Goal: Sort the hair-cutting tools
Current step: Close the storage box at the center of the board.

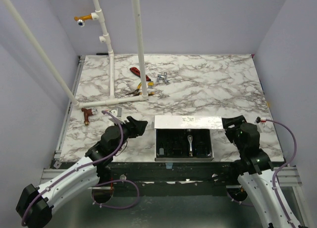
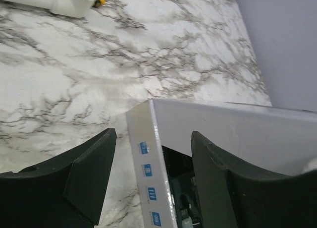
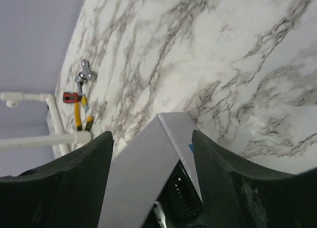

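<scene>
Hair-cutting tools [image 1: 184, 145] lie between left gripper [image 1: 140, 125] and right gripper [image 1: 228, 123], seemingly untouched.

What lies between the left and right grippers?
Between left gripper and right gripper stands the raised white lid of the open case; the top view shows it.

Both arms stretch forward low, wrists angled inward (toward each other); left end effector [image 2: 153, 139] and right end effector [image 3: 152, 139] show jaws spread apart.

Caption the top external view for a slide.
Left gripper and right gripper flank a white-lidded black case of hair-cutting tools.
</scene>
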`<state>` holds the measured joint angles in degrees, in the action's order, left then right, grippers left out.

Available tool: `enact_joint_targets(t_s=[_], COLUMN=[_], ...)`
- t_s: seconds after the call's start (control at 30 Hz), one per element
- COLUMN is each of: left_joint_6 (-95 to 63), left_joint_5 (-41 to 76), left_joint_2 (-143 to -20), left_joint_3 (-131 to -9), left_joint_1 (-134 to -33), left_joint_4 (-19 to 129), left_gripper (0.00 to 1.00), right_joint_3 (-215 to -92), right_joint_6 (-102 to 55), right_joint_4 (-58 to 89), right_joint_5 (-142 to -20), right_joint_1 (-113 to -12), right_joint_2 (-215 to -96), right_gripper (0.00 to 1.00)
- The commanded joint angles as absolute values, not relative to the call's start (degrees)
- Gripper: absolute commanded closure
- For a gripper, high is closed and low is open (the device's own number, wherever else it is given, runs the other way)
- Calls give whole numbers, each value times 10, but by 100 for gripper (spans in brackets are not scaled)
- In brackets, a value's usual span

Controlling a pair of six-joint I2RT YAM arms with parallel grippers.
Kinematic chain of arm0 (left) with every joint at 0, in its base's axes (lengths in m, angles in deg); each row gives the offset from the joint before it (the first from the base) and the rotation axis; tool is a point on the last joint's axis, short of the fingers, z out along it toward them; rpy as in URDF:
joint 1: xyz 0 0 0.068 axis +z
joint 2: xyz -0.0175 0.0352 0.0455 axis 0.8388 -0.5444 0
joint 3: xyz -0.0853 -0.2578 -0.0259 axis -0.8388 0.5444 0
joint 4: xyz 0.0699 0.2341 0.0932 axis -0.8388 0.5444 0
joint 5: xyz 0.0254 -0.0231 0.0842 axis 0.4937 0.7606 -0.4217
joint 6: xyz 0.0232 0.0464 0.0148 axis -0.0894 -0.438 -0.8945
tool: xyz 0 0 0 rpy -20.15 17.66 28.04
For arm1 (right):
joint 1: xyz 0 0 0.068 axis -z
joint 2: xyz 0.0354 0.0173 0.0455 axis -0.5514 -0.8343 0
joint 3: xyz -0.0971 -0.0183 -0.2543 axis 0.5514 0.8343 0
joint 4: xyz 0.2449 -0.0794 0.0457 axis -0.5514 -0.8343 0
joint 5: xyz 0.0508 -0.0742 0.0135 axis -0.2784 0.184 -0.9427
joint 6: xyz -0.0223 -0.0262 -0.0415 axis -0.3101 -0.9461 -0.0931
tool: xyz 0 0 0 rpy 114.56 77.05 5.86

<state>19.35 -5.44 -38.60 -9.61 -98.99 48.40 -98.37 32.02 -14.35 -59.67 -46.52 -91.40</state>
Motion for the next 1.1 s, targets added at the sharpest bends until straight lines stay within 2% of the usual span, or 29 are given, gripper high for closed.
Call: enact_joint_targets(t_s=[0.0, 0.1, 0.17, 0.27, 0.33, 0.47, 0.7, 0.87, 1.07], left_joint_6=[201, 201, 199, 185, 181, 200, 236, 230, 229], left_joint_5=[-141, -147, -141, -110, -80, -21, 110, 210, 210], left_joint_2=[-384, -383, -374, -364, -365, -379, -435, -487, -495], left_joint_3=[-146, -159, -162, -164, -164, -152, -89, -69, -64], left_joint_1=[-978, -970, -964, -956, -954, -953, -952, -952, -955], left_joint_4=[592, 607, 606, 584, 574, 546, 462, 402, 392], left_gripper=[33, 32, 31, 31, 29, 29, 29, 28, 28], right_joint_3=[-1077, -1127, -1160, -1180, -1174, -1111, -969, -915, -905], right_joint_6=[345, 318, 275, 167, 185, 235, 192, 161, 174], right_joint_4=[-200, -207, -174, -20, 55, 116, 44, -51, -104], right_joint_5=[-481, -447, -470, -690, -831, -1016, -1075, -1047, -981], right_joint_1=[-468, -468, -468, -468, -468, -468, -470, -470, -470], right_joint_2=[-954, -955, -948, -948, -981, -1065, -1057, -1037, -1055], right_gripper=[30, 30, 30, 33, 36, 43, 44, 44, 46])
